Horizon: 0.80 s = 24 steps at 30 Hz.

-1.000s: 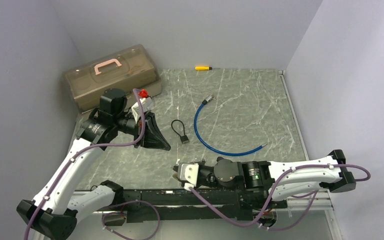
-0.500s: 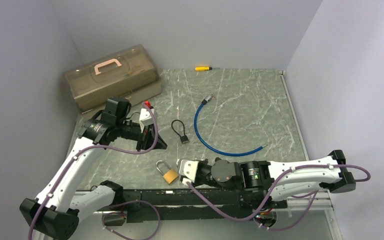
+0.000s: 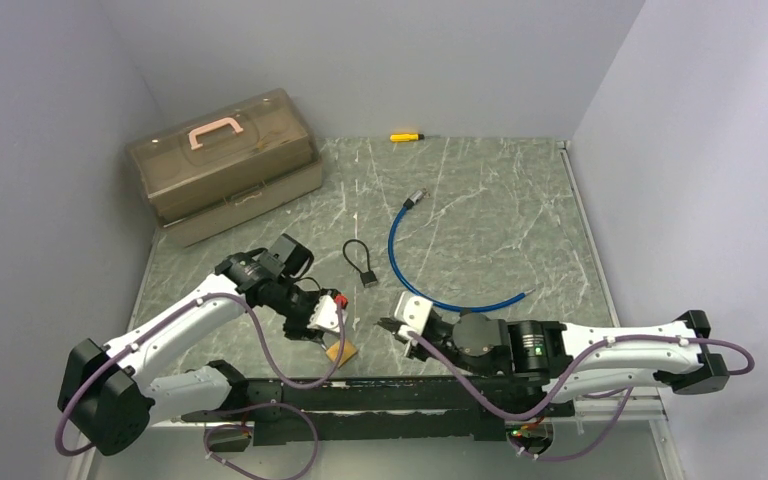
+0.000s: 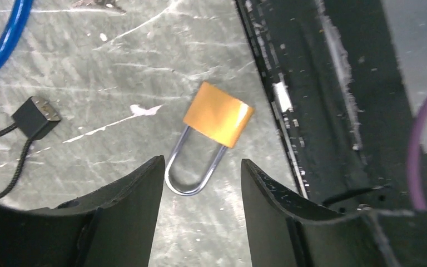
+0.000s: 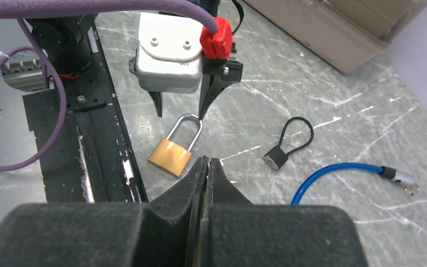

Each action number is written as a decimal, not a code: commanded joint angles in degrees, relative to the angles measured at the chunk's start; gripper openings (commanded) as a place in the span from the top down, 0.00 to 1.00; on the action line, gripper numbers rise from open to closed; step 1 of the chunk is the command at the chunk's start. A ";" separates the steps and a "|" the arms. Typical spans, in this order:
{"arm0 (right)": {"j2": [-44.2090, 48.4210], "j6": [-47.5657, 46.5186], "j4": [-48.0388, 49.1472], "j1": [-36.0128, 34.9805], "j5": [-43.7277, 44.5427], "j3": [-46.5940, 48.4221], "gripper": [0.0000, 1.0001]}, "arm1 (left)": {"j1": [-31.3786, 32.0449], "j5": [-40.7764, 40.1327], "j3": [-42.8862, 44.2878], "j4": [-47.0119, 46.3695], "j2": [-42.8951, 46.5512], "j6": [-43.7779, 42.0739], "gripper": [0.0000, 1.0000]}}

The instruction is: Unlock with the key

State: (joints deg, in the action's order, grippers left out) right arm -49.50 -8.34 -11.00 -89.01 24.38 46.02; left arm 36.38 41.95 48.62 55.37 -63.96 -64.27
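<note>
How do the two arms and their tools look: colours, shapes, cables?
The left arm and right arm have white shells with black joints. A purple cable runs along each, ending in a red plug on the left. The left tool and right tool have black, tapered fingers.

The padlock has a brass-orange body and a silvery shackle; the table under the padlock is grey-green, marbled with white veins; just beside the padlock the loop cord is black throughout; beyond the padlock the cable is bright blue with silvery ends; far beyond the padlock the toolbox is translucent brown with a pink handle, and the screwdriver is yellow; over the padlock the left gripper has black fingers, a white housing and a red plug; the right gripper is black; the arms are white and black, trailing purple hoses; the walls are pale lilac-grey.
</note>
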 commanded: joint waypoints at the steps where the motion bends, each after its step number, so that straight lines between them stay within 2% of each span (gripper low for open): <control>1: 5.84 6.35 3.35 0.16 1.84 -3.69 1.00 | 0.34 -4.05 0.24 -12.64 1.47 -3.86 0.42; 3: 8.34 7.40 4.81 0.15 1.82 -5.70 1.00 | 0.30 -2.03 2.40 -17.66 2.75 4.35 0.33; 8: 12.09 6.49 8.81 0.26 1.88 -8.39 1.00 | 1.16 6.84 9.31 -21.53 3.32 21.66 0.32; 11: 12.80 5.04 13.31 0.73 1.65 -9.35 1.00 | 2.24 11.93 10.86 -23.43 3.51 29.02 0.34; 15: 11.88 3.52 19.78 1.20 1.99 -10.39 1.00 | 3.87 14.63 12.23 -23.98 3.78 33.35 0.40; 19: 9.57 2.16 25.92 1.71 2.23 -10.95 1.00 | 4.74 14.59 11.52 -23.92 4.63 33.61 0.44; 24: 6.98 0.85 29.08 1.78 3.10 -10.49 1.00 | 4.93 15.40 11.50 -21.50 6.37 32.32 0.46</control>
State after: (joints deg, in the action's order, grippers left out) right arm -41.41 -5.63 10.57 -87.39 26.11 35.48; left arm 40.86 54.24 59.27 33.36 -60.05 -32.91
